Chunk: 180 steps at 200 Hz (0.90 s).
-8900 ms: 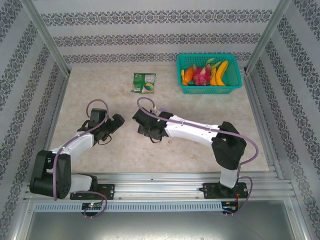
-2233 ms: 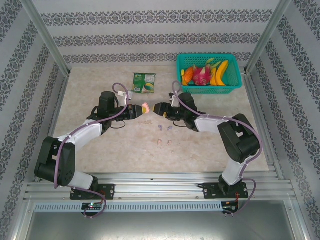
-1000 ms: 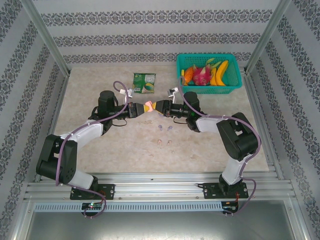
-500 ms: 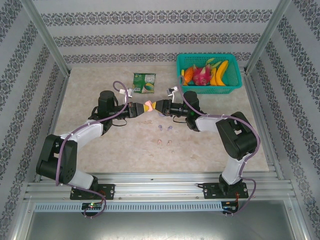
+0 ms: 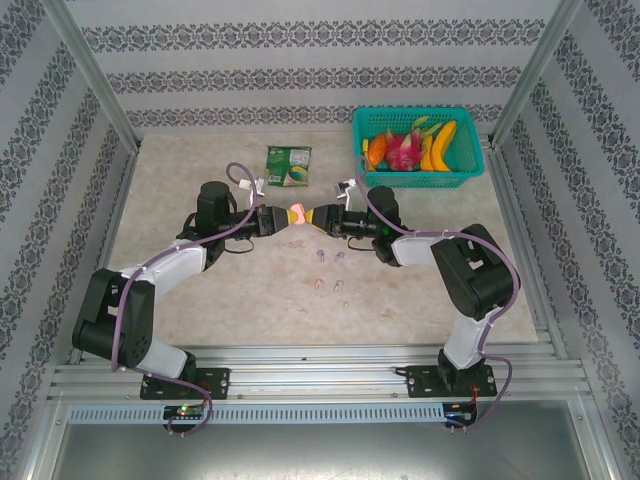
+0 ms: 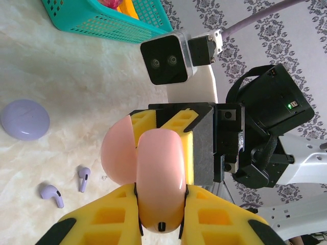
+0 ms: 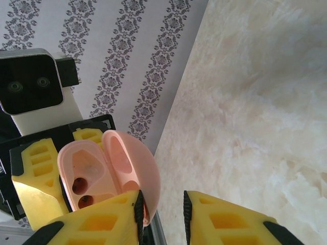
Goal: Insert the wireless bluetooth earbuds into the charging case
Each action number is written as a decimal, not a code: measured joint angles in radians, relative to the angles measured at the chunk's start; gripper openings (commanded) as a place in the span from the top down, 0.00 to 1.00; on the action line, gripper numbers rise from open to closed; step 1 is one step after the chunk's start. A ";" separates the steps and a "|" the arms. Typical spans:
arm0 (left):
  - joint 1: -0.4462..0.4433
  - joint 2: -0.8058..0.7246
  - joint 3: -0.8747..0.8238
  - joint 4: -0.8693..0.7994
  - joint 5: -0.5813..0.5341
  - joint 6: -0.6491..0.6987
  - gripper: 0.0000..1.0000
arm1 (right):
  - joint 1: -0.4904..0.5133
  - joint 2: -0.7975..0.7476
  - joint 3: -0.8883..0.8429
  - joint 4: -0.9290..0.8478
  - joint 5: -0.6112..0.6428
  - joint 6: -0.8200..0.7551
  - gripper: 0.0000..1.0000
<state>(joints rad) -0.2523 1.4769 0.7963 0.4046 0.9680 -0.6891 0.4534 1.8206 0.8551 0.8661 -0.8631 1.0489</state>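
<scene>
Pink charging case, clamped in the left end effector, gapes empty, right end effector parted at its lid; all four earbuds lie uninserted on the tabletop.

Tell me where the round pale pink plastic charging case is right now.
In the top view, the pale pink charging case is mid-table, held in the left gripper, its lid open toward the right gripper, just beyond the tiny earbuds.
</scene>
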 measured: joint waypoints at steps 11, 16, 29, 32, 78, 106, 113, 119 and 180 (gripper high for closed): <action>0.000 0.000 0.000 0.000 0.000 0.000 1.00 | 0.000 0.000 0.000 0.000 0.000 0.000 0.71; 0.000 0.000 0.001 0.000 0.000 0.000 1.00 | 0.000 0.000 0.000 0.000 0.000 0.000 0.71; 0.000 0.000 0.001 0.000 0.000 0.000 1.00 | 0.000 0.000 0.000 0.000 -0.002 0.000 0.72; 0.000 0.000 0.001 0.000 0.000 0.000 1.00 | 0.000 0.000 0.000 0.000 -0.002 0.000 0.72; -0.001 0.001 0.013 0.000 0.000 0.000 1.00 | 0.001 0.004 0.040 -0.013 -0.007 0.000 0.72; -0.001 0.001 0.016 0.000 -0.006 0.000 1.00 | 0.001 0.014 0.057 -0.021 -0.014 0.000 0.75; -0.001 0.001 0.016 0.000 -0.008 0.000 1.00 | 0.001 0.016 0.060 -0.023 -0.016 0.000 0.76; -0.001 0.001 0.016 0.000 -0.011 0.000 1.00 | 0.001 0.018 0.062 -0.024 -0.017 0.000 0.78; -0.001 0.002 0.016 0.000 -0.019 0.000 1.00 | 0.001 0.021 0.063 -0.031 -0.020 0.000 0.88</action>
<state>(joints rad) -0.2531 1.4788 0.8124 0.4042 0.9489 -0.6888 0.4541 1.8412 0.9176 0.8352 -0.8829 1.0485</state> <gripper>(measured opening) 0.188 0.124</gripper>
